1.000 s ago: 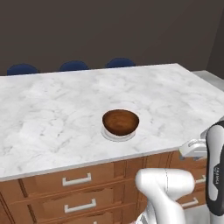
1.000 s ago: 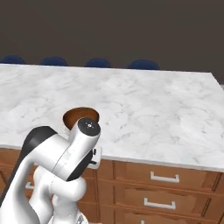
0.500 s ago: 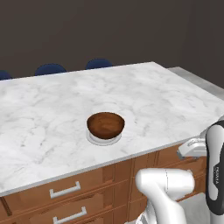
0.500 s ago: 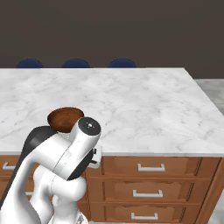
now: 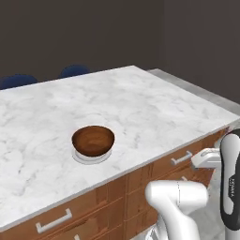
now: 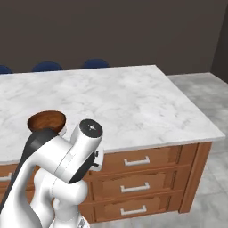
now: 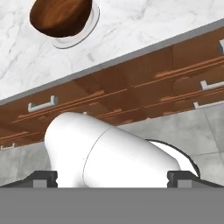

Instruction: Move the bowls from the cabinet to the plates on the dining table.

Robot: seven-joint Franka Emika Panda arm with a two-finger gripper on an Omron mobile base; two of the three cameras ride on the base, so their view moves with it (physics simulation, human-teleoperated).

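Observation:
A dark brown glossy bowl [image 5: 93, 139] [image 6: 46, 121] [image 7: 61, 15] sits upright on a small light-grey plate [image 5: 89, 158] [image 7: 89, 24] near the front edge of the dining table [image 5: 140, 103] [image 6: 124, 102] [image 7: 131, 26]. My arm is folded low in front of the table's drawers. In the hand view my gripper [image 7: 113, 177] is open, its two dark fingertips [image 7: 43, 178] far apart with nothing between them. It hangs in front of the table's edge, well apart from the bowl. The cabinet is out of view.
Blue chairs [image 5: 73, 70] [image 6: 95, 63] stand along the table's far side against a dark wall. Wooden drawers with silver handles [image 6: 136, 161] [image 7: 41, 105] face me. Grey floor [image 6: 209, 200] lies to the right of the table's end.
The whole picture has shifted as the base moved: the table and bowl slide leftward in both base views. The bowl stays on its plate. My gripper remains open.

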